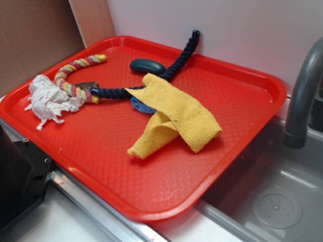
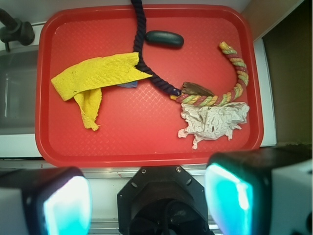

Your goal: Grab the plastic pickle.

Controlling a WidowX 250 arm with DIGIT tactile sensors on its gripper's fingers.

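only the wrist view catches the fingers spread wide open, well short of the small glossy dark green plastic pickle on the red plastic tray.

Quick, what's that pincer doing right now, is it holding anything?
Pincer: open and holding nothing; its fingers stand wide apart, back from the red tray, with the plastic pickle untouched at the far side.
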